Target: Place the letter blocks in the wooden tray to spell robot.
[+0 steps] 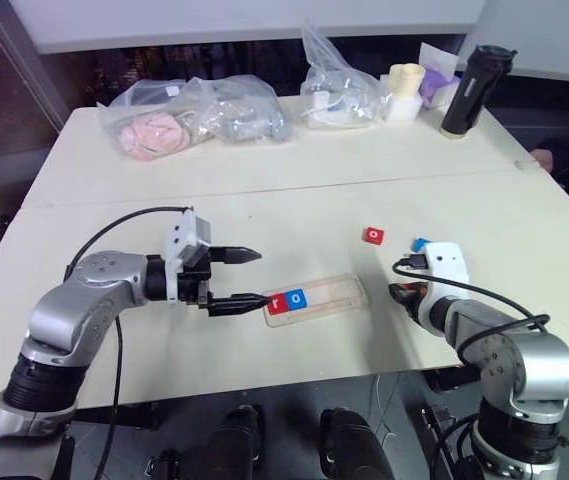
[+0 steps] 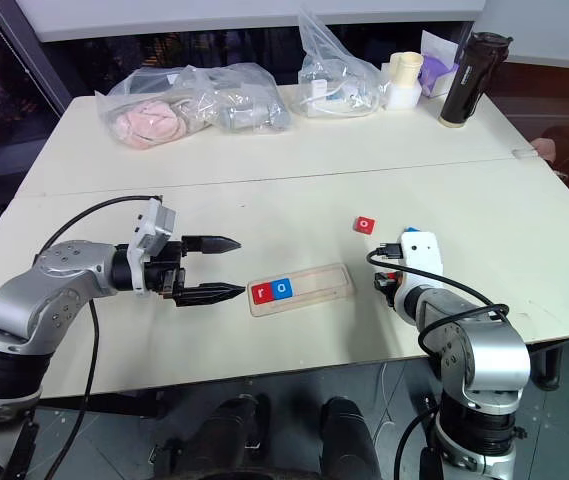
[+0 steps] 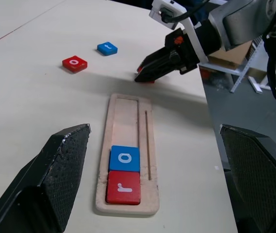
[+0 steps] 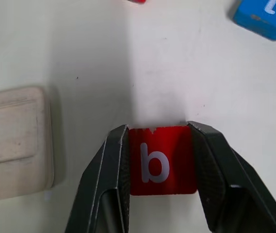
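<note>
The wooden tray (image 1: 332, 291) lies at the table's front middle. A red r block (image 1: 278, 302) and a blue o block (image 1: 298, 297) sit side by side at its left end. My left gripper (image 1: 254, 277) hovers open just left of the tray, pointing along it. My right gripper (image 4: 157, 127) is low on the table to the right of the tray, its fingers pressed against both sides of a red b block (image 4: 162, 162). A red o block (image 1: 374, 235) and a blue block (image 4: 268, 14) lie loose beyond it.
Clear plastic bags (image 1: 194, 120) of items, cream cups (image 1: 404, 90) and a black bottle (image 1: 474, 90) line the far side of the table. The table's front edge (image 1: 294, 385) runs close below the tray. A seam (image 1: 264, 188) crosses the tabletop.
</note>
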Robot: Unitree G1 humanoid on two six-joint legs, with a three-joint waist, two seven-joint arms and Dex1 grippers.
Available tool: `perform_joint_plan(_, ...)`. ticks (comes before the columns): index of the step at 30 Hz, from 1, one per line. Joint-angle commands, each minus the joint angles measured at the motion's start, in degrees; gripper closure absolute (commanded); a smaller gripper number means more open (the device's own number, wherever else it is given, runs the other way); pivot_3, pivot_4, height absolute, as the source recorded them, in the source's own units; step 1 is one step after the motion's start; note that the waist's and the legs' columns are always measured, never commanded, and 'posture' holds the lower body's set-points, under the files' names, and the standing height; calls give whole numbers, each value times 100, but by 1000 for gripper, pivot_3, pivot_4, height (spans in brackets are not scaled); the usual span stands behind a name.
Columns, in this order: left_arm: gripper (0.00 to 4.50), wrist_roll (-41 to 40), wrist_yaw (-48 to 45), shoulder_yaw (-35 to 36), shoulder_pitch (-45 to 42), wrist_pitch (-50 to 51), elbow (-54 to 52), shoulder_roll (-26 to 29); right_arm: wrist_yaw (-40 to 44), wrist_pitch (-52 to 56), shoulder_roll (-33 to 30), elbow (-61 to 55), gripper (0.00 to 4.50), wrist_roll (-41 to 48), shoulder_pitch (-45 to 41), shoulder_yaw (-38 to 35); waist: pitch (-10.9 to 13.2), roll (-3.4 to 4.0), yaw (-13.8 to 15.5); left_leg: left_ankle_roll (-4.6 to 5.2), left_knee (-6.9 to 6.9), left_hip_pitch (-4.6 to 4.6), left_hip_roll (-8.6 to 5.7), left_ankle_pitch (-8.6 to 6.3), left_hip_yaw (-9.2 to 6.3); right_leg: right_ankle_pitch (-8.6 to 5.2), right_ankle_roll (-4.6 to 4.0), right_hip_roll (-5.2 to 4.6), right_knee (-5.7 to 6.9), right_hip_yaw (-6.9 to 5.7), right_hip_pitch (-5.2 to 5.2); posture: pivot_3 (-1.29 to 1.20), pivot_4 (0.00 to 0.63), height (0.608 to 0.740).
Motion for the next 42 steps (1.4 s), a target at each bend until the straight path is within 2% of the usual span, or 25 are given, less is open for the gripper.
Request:
perform_joint_plan(1, 0, 5, 53, 16, 22, -90, -161, -13, 76, -298, -185, 20, 1351, 0, -48, 37, 0, 0, 0, 0, 0, 0, 0, 0, 0, 0, 0, 0, 0, 0, 0, 0, 150, 725)
perform_joint_plan(3, 0, -24, 84, 34, 66, -70, -202, -5, 457, -517, -721, 79, 261, 134, -111, 230, 1, 2, 2, 0, 1, 0, 0, 0, 0, 0, 0, 0, 0, 0, 0, 0, 150, 725)
perform_joint_plan(4, 0, -34, 91, 40, 84, -64, -218, 3, 633, -622, -968, 105, 67, 189, -131, 324, 1, 2, 0, 0, 2, 0, -1, 0, 1, 0, 0, 0, 0, 0, 1, 0, 150, 725)
perform_joint_plan(7, 0, -74, 66, 61, 143, -40, -267, 60, 1485, -1232, -1870, 207, 67, 468, -137, 548, 3, -3, 2, 1, 1, 0, -2, 0, 4, 0, 0, -2, -3, 0, 2, 0, 150, 725)
perform_joint_plan(10, 0, -107, -58, 87, 194, -44, -322, 177, 2969, -2748, -3198, 650, 67, 506, 51, 769, 6, -5, 4, 1, 2, -1, 1, 0, 2, -1, 1, -4, -6, -4, 6, 0, 150, 725)
perform_joint_plan(12, 0, -135, -120, 94, 225, -35, -373, 236, 4024, -4109, -3850, 1273, 67, 445, 256, 794, 8, -9, 13, 2, 2, -1, 0, -1, 4, -2, 2, -4, -12, -7, 11, 0, 150, 725)
perform_joint_plan(15, 0, -143, -160, 85, 273, -39, -429, 288, 5148, -5511, -4316, 2154, 67, 453, 392, 899, 11, -15, 5, 6, 4, -1, 1, -3, 5, -3, 3, -3, -26, -9, 22, 0, 150, 725)
perform_joint_plan(18, 0, -119, -186, 81, 311, -71, -449, 323, 5841, -6395, -4392, 3055, 67, 360, 226, 1133, 12, -15, -11, 7, 5, 0, 1, -4, 5, -2, 2, -12, -27, -7, 22, 0, 150, 725)
perform_joint_plan(21, 0, -88, -179, 96, 360, -102, -481, 339, 6220, -6808, -4317, 3533, 67, 304, 27, 1340, 13, -13, -1, 6, 6, 0, 2, -3, 5, -1, 1, -16, -21, -6, 18, 0, 150, 725)
perform_joint_plan(34, 0, -96, 5, 144, 479, -74, -640, 351, 6387, -7344, -3819, 4774, 67, -230, -664, 1947, 14, -13, 86, 4, 8, -1, -1, -4, 4, -2, -1, -23, -20, -3, 16, 0, 150, 725)
perform_joint_plan(35, 0, -89, 20, 149, 481, -76, -645, 356, 6387, -7388, -3797, 4886, 451, -284, -721, 1982, 14, -13, 92, 4, 8, -1, 0, -4, 4, -2, -1, -22, -20, -3, 15, 0, 150, 725)
perform_joint_plan(37, 0, -78, 30, 157, 494, -85, -656, 369, 6414, -7405, -3773, 4991, 945, -340, -795, 2015, 14, -12, 104, 4, 8, -1, 0, -4, 4, -2, -2, -22, -18, -3, 15, 0, 150, 725)
perform_joint_plan(41, 0, -80, 62, 181, 511, -99, -654, 378, 6490, -7337, -3737, 4992, 3089, -311, -936, 1985, 14, -13, 126, 4, 8, -1, 0, -4, 4, -1, -2, -21, -18, -3, 15, 0, 150, 725)
perform_joint_plan(42, 0, -90, 70, 189, 520, -97, -658, 379, 6512, -7333, -3741, 4951, 3359, -300, -973, 1974, 14, -12, 127, 4, 9, -1, -1, -4, 4, -1, -2, -21, -18, -3, 15, 0, 150, 725)
